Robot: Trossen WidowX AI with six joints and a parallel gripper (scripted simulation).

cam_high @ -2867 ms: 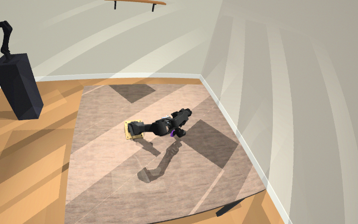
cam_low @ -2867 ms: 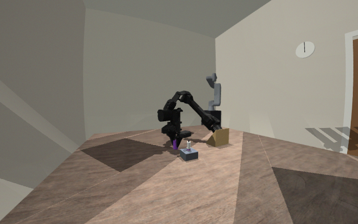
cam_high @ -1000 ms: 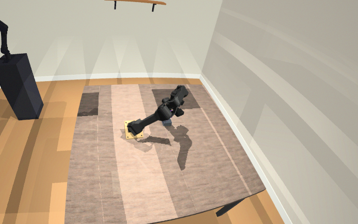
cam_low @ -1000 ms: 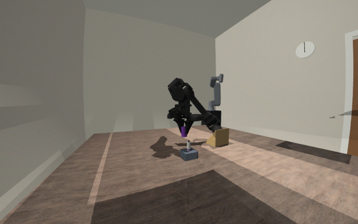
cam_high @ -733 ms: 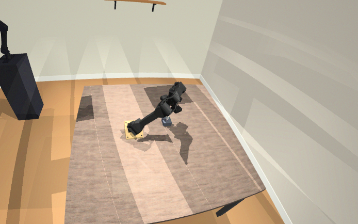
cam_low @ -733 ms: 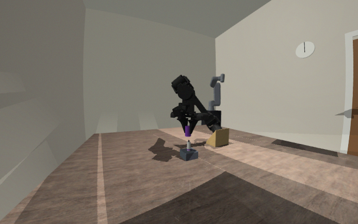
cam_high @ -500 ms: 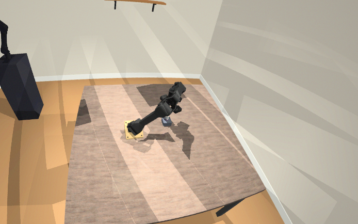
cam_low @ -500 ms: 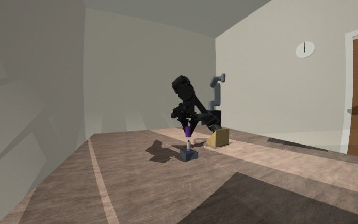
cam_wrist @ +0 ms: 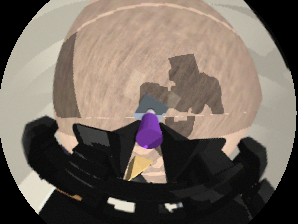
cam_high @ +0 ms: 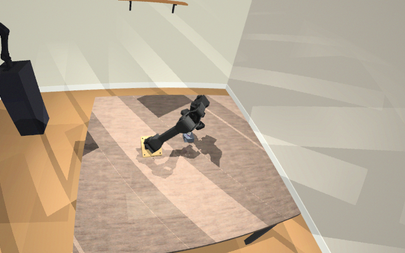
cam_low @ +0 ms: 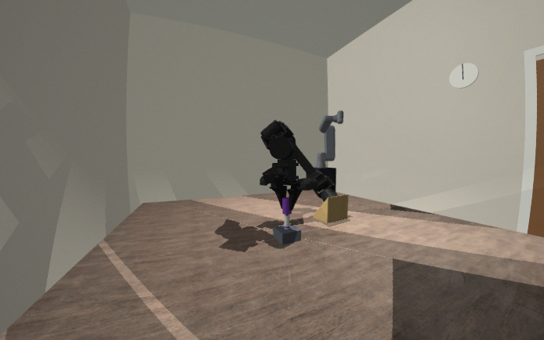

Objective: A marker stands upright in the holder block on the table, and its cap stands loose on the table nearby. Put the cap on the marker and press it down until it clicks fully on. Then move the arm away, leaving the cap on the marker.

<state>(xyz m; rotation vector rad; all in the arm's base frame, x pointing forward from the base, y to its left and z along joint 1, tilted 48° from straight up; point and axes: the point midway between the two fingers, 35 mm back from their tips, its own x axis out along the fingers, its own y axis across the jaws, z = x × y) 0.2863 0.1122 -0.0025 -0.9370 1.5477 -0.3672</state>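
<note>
At mid-frame in the exterior view, the grey block [cam_low: 286,234] sits on the table [cam_low: 232,278] with the marker [cam_low: 286,221] standing upright in it, its pale shaft vertical. Directly above, the purple cap [cam_low: 285,205] is also upright, long axis vertical, its lower end at the marker's top; whether it is seated cannot be told. The gripper [cam_low: 285,202] points straight down, pinching the cap. In the wrist view the cap [cam_wrist: 149,129] covers the marker, block [cam_wrist: 152,104] just behind.
</note>
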